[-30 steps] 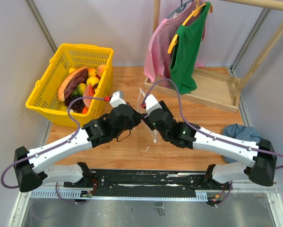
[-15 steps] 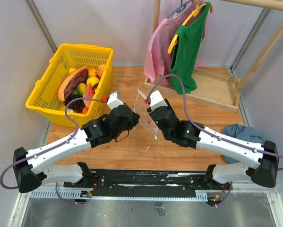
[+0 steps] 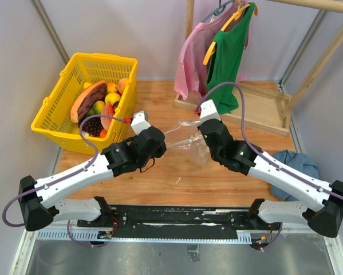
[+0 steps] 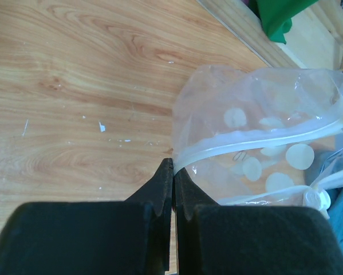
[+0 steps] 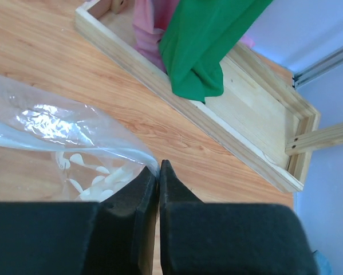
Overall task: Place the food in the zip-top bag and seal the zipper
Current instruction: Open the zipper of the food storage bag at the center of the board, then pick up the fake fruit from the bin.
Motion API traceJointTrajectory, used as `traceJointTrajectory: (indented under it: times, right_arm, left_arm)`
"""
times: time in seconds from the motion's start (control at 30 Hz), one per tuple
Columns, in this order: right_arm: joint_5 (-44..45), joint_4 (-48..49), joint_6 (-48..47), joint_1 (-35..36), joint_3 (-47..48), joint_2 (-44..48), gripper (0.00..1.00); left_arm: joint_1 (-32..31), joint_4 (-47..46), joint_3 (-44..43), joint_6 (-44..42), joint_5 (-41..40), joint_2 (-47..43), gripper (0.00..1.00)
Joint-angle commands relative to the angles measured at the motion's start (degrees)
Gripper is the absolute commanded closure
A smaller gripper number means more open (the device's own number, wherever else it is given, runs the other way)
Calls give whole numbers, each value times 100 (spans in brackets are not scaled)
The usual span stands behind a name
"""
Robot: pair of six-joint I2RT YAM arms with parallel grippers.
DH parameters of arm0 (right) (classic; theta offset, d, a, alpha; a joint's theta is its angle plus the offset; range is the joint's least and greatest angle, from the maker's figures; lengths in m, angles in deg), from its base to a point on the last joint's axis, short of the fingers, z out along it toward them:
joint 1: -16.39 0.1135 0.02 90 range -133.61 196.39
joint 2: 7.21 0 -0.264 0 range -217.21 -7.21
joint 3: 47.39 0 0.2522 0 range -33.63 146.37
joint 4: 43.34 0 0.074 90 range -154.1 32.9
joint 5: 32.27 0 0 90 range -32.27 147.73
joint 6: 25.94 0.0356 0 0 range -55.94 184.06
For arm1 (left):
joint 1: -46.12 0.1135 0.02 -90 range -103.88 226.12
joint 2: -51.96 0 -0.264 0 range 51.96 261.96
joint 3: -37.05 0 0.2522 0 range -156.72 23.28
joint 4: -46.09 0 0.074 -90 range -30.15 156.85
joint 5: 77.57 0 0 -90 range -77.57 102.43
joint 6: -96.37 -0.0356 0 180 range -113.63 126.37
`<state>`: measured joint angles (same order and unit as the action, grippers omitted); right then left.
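The clear zip-top bag (image 3: 185, 142) with white oval spots hangs stretched between my two grippers above the wooden table. My left gripper (image 4: 173, 163) is shut on the zipper (image 4: 257, 142) strip at the bag's left end. At the bag's right end my right gripper (image 5: 158, 166) is shut on the edge of the bag (image 5: 62, 137). The zipper runs whitish across the left wrist view, and the bag's mouth looks parted behind it. The food (image 3: 97, 106), toy fruits including a red watermelon slice, lies in the yellow basket at the left. Nothing shows inside the bag.
The yellow mesh basket (image 3: 117, 64) stands at the table's back left. A wooden clothes rack base (image 3: 257, 112) with a green top (image 3: 228, 57) and a pink garment (image 3: 191, 54) on hangers stands back right. A blue cloth (image 3: 294, 160) lies at the right edge.
My right gripper has closed on the bag's edge and pulled away to the right. The bag, earlier bunched between the two grippers, is now spread out. The left gripper stayed shut.
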<state>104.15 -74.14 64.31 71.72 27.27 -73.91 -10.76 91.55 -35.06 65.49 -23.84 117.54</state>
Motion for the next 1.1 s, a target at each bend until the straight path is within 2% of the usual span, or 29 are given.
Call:
traceJointTrajectory:
  times: [0.0, 0.2, 0.27, 0.4, 0.47, 0.63, 0.8, 0.9, 1.07]
  right_arm:
    - [-35, -72, 67, -346, -108, 264, 98]
    - [-1163, 188, 89, -333, -189, 21, 99]
    - [-1297, 193, 130, -330, -149, -66, 99]
    - [-1319, 200, 150, -315, -111, -189, 99]
    - [-1261, 208, 158, -298, -126, -188, 99]
    - [-1172, 227, 177, -257, -152, -168, 99]
    - [-966, 90, 177, -242, 0, -237, 99]
    - [-837, 20, 172, -235, 61, -241, 99]
    - [-766, -68, 115, -183, 193, -275, 99]
  left_arm:
    - [-42, -117, -192, -575, -223, 175, 100]
    - [-42, -1194, -161, -1166, 593, 566, 99]
    - [-42, -1451, -195, -1291, 907, 655, 91]
    - [-33, -1629, -340, -1467, 1227, 738, 66]
    - [-14, -1603, -412, -1525, 1275, 690, 59]
    - [316, -1292, -600, -1667, 1454, 397, 48]
    - [764, -457, -1121, -1963, 1348, 110, 33]
    - [1031, 11, -1421, -2239, 1099, -44, 28]
    - [2119, 601, -1799, -2638, 1060, -172, 25]
